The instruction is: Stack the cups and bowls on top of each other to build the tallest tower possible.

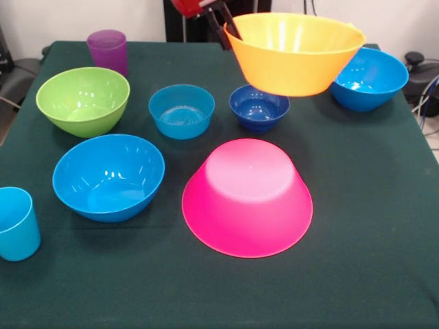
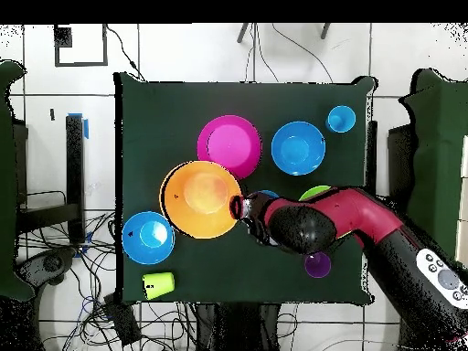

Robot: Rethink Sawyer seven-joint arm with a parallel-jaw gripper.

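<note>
Gripping: orange bowl [image 1: 295,53] is pinched at its rim by the gripper [image 1: 225,29], held aloft.
Handling: judged light, stiff, glossy-slippery.

- A dark green cloth [image 1: 370,274] is spread over the table.
- A pale tiled floor [image 2: 183,55] is seen around it.
- Cables [image 2: 64,247] are strewn beside the table.
- A white wall [image 1: 62,20] stands behind.
</note>
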